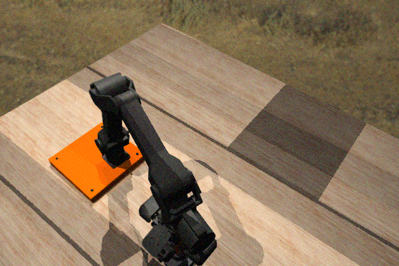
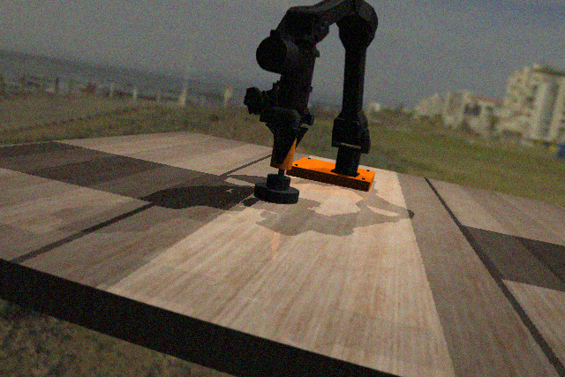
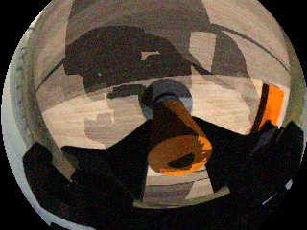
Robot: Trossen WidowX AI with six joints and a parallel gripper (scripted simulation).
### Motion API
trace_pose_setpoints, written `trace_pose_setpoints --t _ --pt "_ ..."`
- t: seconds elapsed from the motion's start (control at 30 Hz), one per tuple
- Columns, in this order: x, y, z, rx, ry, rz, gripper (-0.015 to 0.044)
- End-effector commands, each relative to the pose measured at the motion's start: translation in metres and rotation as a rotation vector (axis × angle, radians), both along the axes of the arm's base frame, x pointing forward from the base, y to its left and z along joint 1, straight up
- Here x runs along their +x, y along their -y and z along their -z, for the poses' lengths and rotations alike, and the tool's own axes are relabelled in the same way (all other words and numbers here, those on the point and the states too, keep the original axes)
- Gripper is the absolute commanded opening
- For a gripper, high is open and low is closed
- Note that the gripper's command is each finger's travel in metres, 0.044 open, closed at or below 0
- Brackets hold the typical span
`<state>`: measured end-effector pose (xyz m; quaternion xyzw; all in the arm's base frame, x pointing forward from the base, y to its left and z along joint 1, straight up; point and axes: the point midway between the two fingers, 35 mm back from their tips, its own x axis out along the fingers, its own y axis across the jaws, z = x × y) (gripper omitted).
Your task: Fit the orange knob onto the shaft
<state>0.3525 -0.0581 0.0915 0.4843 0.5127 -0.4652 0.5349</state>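
The orange knob (image 2: 287, 158) (image 3: 178, 155) is held upright, or nearly so, in my gripper (image 2: 283, 159) (image 3: 171, 122). The gripper is shut on it, one dark finger on each side in the wrist view. The round dark pedestal (image 2: 290, 196) (image 3: 186, 96) stands on the table below. A short length of the dark shaft (image 2: 281, 172) shows between the knob's lower end and the pedestal's raised collar, so the knob is not down on the pedestal. Whether the shaft's tip is inside the hole is hidden. In the top view the arm hides the knob and pedestal.
The arm's orange base plate (image 1: 75, 163) (image 2: 314, 167) (image 3: 273, 105) lies behind the pedestal in the exterior view and at the right in the wrist view. The wooden table (image 1: 193, 95) (image 2: 319, 290) carries shadows of the arm around the pedestal.
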Motion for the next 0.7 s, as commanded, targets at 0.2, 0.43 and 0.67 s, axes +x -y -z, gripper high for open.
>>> trace_pose_setpoints --t 0.2,0.43,0.67 --pt "0.0002 -0.0002 0.0009 0.004 0.001 0.066 0.0" --pt "-0.0001 -0.0007 0.0023 0.003 0.001 0.054 0.0" --pt "-0.001 -0.0009 0.0077 0.003 0.001 0.054 0.0"
